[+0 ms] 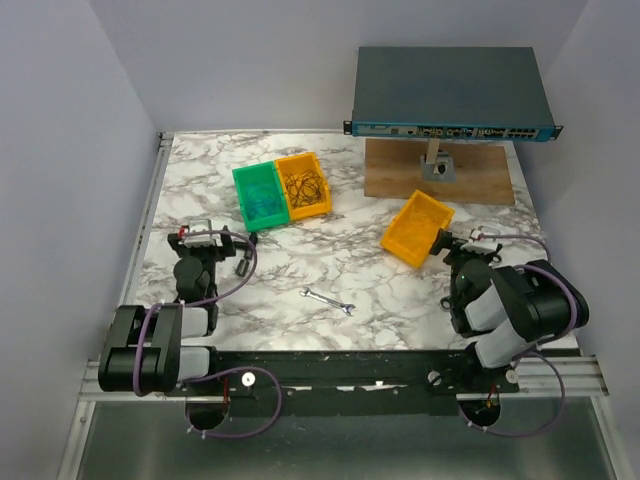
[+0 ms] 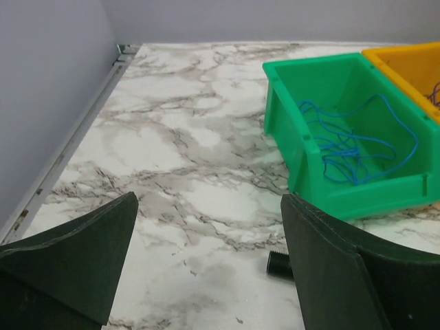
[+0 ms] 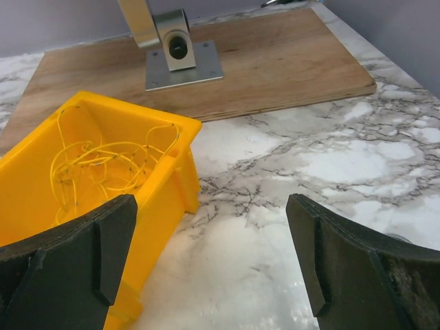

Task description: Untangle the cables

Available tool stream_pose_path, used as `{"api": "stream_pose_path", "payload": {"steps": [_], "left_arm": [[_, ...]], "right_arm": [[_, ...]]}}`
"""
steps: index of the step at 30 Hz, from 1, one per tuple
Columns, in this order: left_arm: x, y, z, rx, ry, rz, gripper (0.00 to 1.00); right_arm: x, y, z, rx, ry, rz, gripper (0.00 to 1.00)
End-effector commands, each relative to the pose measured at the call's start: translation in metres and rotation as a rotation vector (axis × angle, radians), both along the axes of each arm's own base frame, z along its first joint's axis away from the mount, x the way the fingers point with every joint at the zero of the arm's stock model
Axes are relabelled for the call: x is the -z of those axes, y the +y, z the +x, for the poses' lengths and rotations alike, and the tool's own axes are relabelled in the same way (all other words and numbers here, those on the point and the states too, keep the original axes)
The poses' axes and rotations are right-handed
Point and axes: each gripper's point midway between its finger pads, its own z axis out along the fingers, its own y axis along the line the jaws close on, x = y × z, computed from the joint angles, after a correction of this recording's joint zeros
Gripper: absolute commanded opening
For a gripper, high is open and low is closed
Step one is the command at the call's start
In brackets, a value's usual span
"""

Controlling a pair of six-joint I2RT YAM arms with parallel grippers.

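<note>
Both left gripper (image 2: 208, 206) and right gripper (image 3: 212, 203) gape empty; only right wrist view shows yellow cables (image 3: 103, 163).

Soft, even light from overhead washes my marble table (image 1: 380, 290), bright and touched by glare, with only pale shadows under the green bin (image 2: 323, 199) and beside the yellow bin (image 3: 165, 179). The blue cables (image 2: 357, 148) show crisp. My left fingers (image 2: 69, 261) and right fingers (image 3: 62, 261) loom dark, close and a little soft at the bottom of the wrist views
</note>
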Motion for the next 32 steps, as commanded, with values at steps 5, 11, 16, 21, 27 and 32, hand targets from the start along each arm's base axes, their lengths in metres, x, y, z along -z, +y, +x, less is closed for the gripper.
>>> {"api": "stream_pose_path", "payload": {"steps": [5, 11, 16, 21, 27, 32], "left_arm": [[-0.015, -0.007, 0.022, 0.044, 0.0, -0.043, 0.9], [-0.013, -0.016, 0.03, 0.1, 0.039, -0.012, 0.99], [-0.015, -0.016, 0.03, 0.1, 0.031, -0.012, 0.98], [-0.014, -0.016, 0.03, 0.099, 0.034, -0.012, 0.99], [-0.014, -0.016, 0.031, 0.099, 0.036, -0.011, 0.98], [-0.014, -0.016, 0.031, 0.098, 0.033, -0.01, 0.99]], "right_arm": [[-0.008, -0.001, 0.037, -0.017, -0.024, 0.066, 1.0], [0.0, -0.002, 0.051, -0.018, 0.03, 0.067, 1.0], [-0.002, -0.002, 0.049, -0.02, 0.021, 0.057, 1.0], [-0.002, -0.002, 0.049, -0.02, 0.021, 0.057, 1.0], [-0.002, -0.002, 0.049, -0.021, 0.021, 0.057, 1.0], [-0.002, -0.002, 0.049, -0.02, 0.021, 0.057, 1.0]]}}
